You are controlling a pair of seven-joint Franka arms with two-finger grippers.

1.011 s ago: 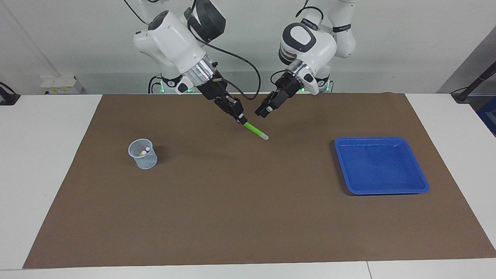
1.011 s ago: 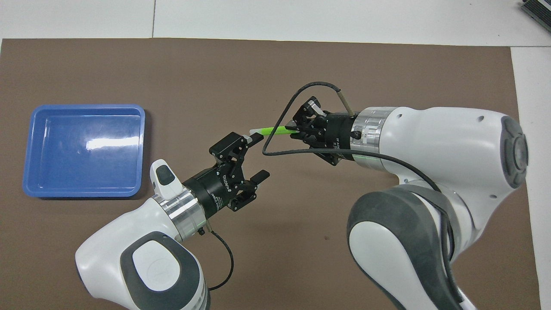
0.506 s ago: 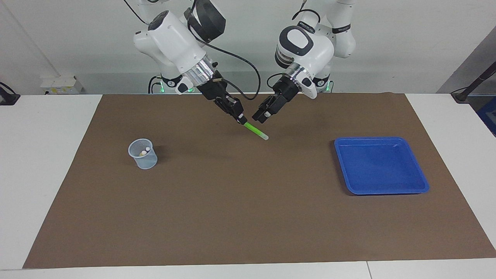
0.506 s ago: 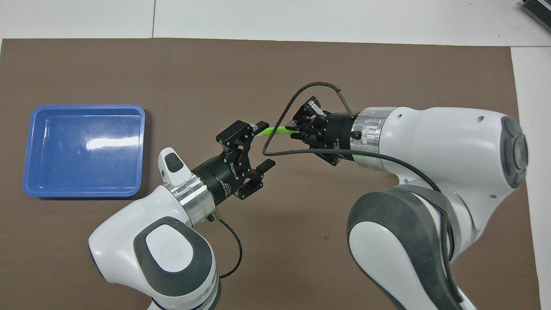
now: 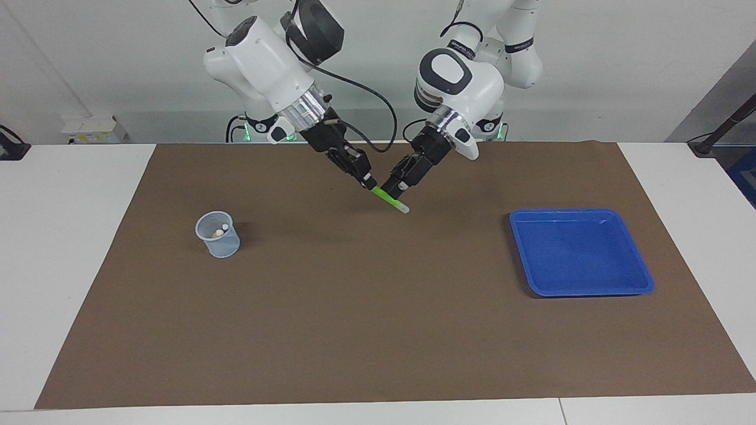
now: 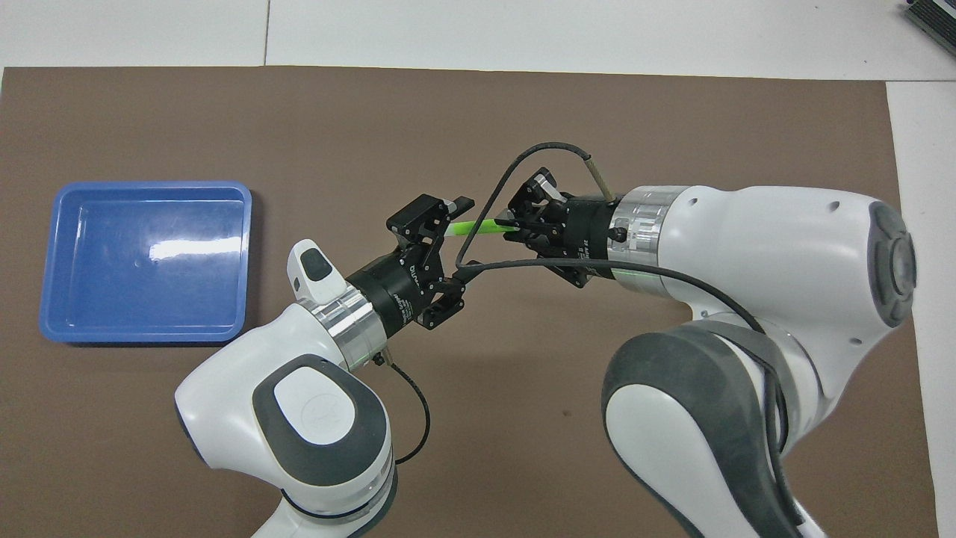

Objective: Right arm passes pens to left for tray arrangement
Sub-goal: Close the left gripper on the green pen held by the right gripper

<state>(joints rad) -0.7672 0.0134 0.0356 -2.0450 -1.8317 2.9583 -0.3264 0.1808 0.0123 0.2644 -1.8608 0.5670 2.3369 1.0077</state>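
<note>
Right pincer [image 5: 367,182] is clamped on the green pen [image 5: 391,200] at its butt end, up in the air over mid-tabletop, upper centre of the facing frame. Pen's long axis runs out of that pincer down toward the lower right of that frame, whitish tip free.

Left pincer [image 5: 397,190] is spread wide and sits right at the pen's free half, fingers on either side of the shaft. Not yet closed on it as far as I can see. The handover turns on this: the shaft lies between the left fingers, crosswise to them, so closing should catch it.

Overhead view shows the straddle clearly: one left finger [image 6: 457,203] above the green shaft in frame, the other below. It doesn't show height. Facing view shows both pincers meeting at the pen well off the tabletop.

Tray [image 5: 641,288] is empty, right of frame in the facing view, at the left arm's end. Translucent cup [image 5: 220,242], at centre left, shows two pale tips.
</note>
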